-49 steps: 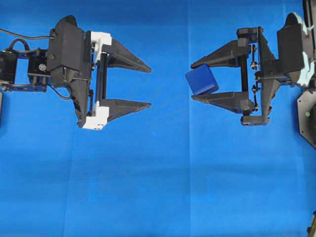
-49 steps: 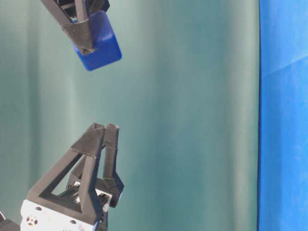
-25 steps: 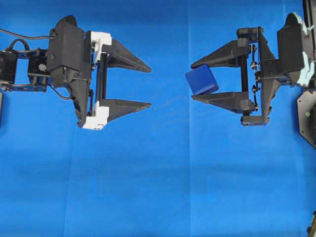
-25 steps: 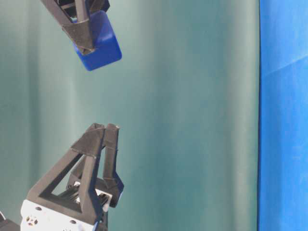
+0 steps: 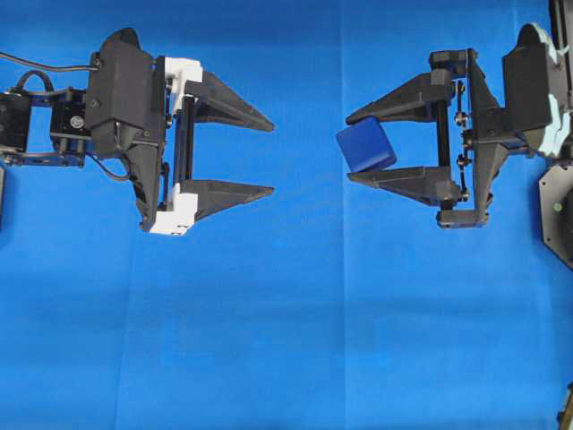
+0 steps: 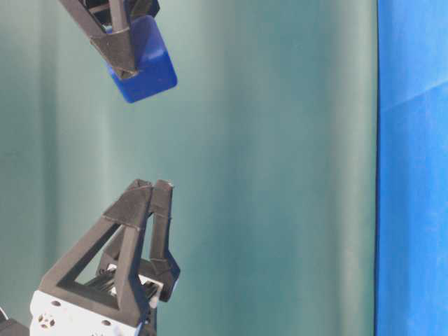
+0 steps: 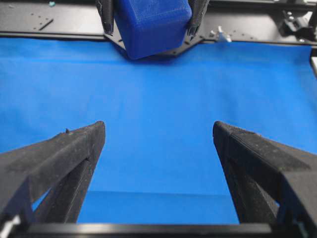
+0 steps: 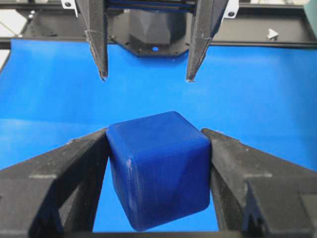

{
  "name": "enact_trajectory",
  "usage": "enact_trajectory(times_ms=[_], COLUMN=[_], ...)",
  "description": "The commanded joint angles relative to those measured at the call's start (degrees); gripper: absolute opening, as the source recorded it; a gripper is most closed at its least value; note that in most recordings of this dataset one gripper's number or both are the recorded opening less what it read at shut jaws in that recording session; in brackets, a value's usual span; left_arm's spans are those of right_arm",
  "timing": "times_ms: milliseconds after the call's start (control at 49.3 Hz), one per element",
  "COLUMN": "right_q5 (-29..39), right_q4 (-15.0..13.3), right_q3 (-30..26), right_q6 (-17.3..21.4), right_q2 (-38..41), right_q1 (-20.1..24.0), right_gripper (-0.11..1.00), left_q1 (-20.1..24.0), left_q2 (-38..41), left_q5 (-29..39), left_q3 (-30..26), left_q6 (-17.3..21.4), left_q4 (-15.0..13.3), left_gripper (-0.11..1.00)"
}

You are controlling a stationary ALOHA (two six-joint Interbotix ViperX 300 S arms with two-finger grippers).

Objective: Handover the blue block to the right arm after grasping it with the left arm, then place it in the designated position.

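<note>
The blue block (image 5: 365, 148) is a small dark-blue cube, held tilted above the cloth between the two black fingers of my right gripper (image 5: 349, 148). In the right wrist view the block (image 8: 158, 171) fills the gap between both fingers, pinched at its sides. My left gripper (image 5: 272, 159), with white finger mounts, faces it from the left with a clear gap between us. Its jaws stand wide apart with nothing between them (image 7: 158, 126). In the table-level view the block (image 6: 143, 63) hangs at the top left, and the left gripper (image 6: 155, 183) is below it.
A bright blue cloth (image 5: 295, 340) covers the table under both arms. A black mount (image 5: 560, 210) sits at the right edge. A black frame rail (image 7: 59, 22) runs along the far side. A green curtain (image 6: 280, 175) backs the table-level view.
</note>
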Motion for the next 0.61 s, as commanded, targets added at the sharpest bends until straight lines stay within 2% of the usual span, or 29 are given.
enact_trajectory(times_ms=[0,183,588], right_q5=[-0.18,1.32,11.16], right_q4=[0.09,0.18,0.18], right_q3=[-0.62,-0.62,-0.79], right_q6=[0.09,0.44,3.25], right_q2=[-0.53,-0.53,-0.53], right_q1=[0.09,0.09,0.09], right_gripper=[0.52,0.52,0.52], left_q1=[0.00,0.00,0.00], left_q2=[-1.32,-1.32,-1.32], left_q5=[-0.53,-0.53,-0.53], left_q3=[-0.62,-0.62,-0.62], left_q6=[0.00,0.00,0.00], left_q4=[-0.09,-0.09,0.00], left_gripper=[0.93,0.93,0.93])
